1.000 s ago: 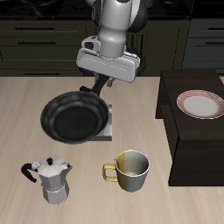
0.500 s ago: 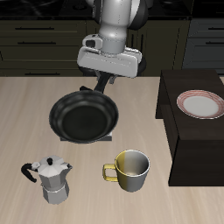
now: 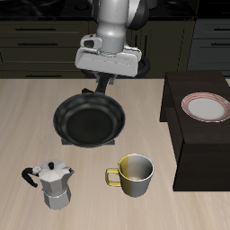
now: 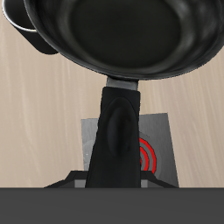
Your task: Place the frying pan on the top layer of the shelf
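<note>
Black frying pan (image 3: 87, 120), near-black shelf (image 3: 199, 135), red-coiled grey burner plate (image 4: 150, 150)

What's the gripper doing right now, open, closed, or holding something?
Gripper: closed on the frying pan, gripping its handle; the pan hangs above the table.

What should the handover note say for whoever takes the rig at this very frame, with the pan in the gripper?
Gripper: shut on the frying pan's handle, pan carried in the air.
Frying pan: lifted, hanging above the burner plate, beside the moka pot and mug.
Shelf: its flat top already holds a plate toward the back; the part nearer the table's front edge looks free.
Done: pan grasped and raised.
Left: carry it over the shelf, probably to the free part, set it down, release.
</note>
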